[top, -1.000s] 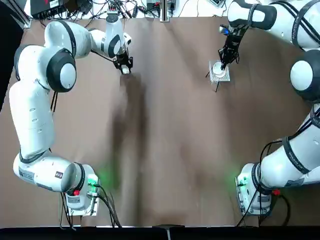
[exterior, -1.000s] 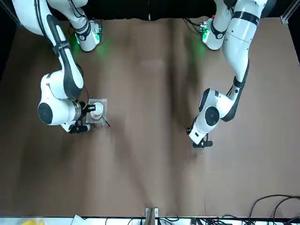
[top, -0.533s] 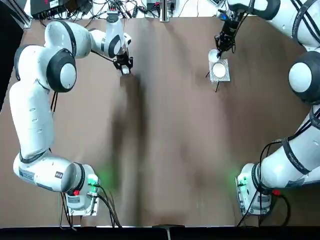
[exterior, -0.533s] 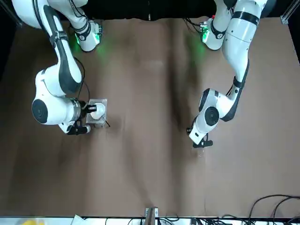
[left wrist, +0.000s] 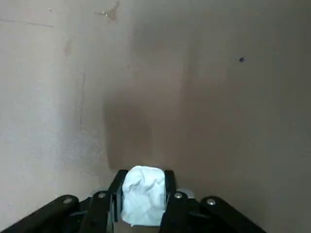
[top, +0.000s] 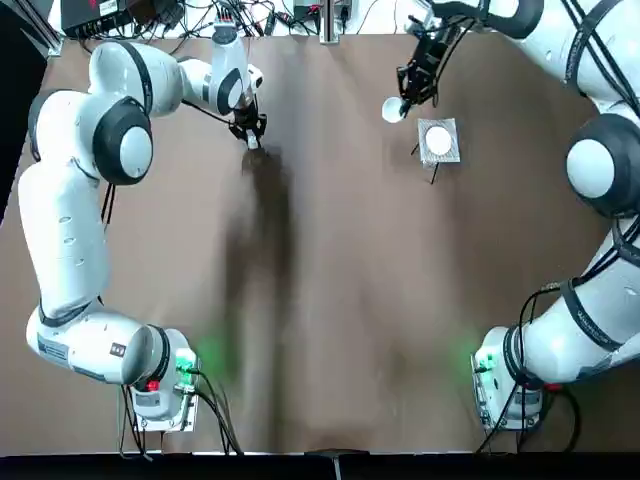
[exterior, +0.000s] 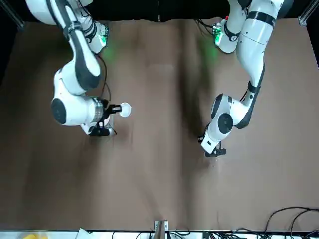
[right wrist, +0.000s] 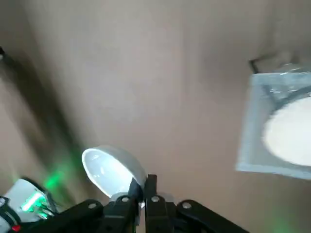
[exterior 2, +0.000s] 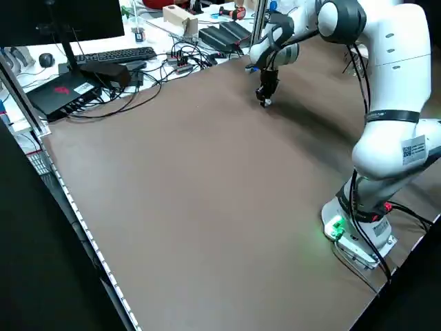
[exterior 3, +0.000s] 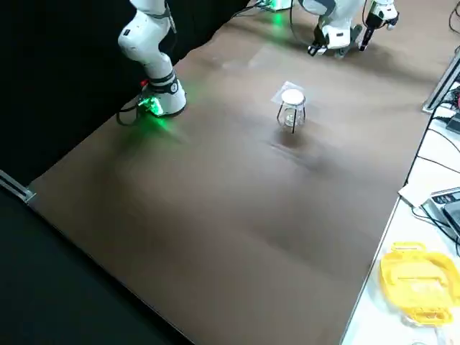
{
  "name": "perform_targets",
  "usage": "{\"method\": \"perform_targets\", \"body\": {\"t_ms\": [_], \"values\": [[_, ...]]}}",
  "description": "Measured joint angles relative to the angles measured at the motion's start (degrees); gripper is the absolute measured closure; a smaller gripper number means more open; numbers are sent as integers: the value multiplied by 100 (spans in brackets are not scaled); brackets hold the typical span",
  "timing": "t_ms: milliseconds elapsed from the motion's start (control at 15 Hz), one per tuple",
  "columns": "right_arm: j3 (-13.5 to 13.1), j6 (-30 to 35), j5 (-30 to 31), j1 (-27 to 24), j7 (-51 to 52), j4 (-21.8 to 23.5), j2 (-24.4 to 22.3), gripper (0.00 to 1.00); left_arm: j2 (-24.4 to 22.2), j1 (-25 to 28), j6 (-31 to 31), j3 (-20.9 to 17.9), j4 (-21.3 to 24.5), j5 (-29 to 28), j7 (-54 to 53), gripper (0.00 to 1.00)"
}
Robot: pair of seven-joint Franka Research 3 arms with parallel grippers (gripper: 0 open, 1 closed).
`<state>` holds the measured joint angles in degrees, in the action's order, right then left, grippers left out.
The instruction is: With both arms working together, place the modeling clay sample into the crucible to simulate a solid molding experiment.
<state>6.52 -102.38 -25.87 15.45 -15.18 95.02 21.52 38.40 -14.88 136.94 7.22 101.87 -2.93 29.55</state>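
Now lid (top: 393,110) in right end effector (top: 401,104), off crucible (top: 438,140)

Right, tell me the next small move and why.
Probably carry the modeling clay sample across the table toward the crucible. The left gripper is shut on the clay, while the right gripper holds the lid clear to one side, so the cup on its mesh pad stands open.

My right gripper (top: 402,103) holds the lid (top: 393,110) left of the crucible (top: 437,139), which sits on the mesh pad (top: 447,153). My left gripper (top: 252,135) grips the clay sample (left wrist: 142,193) far left.
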Motion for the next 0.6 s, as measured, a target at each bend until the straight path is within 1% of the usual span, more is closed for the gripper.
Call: {"method": "perform_targets", "body": {"t_ms": [133, 267, 467, 600], "values": [[3, -231, -87, 240, -196, -5, 14, 94, -1, 7, -35, 0, -13, 12, 7, 64], [4, -540, -252, 461, -224, -5, 56, 94, -12, 55, -287, 4, -114, 22, 9, 64], [3, -1109, -464, 824, -356, -5, 192, 94, -107, 120, -811, 57, -500, 287, 9, 64], [6, -1428, -582, 1089, -562, -5, 333, 94, -260, 122, -1137, 78, -740, 552, 9, 64]]}}
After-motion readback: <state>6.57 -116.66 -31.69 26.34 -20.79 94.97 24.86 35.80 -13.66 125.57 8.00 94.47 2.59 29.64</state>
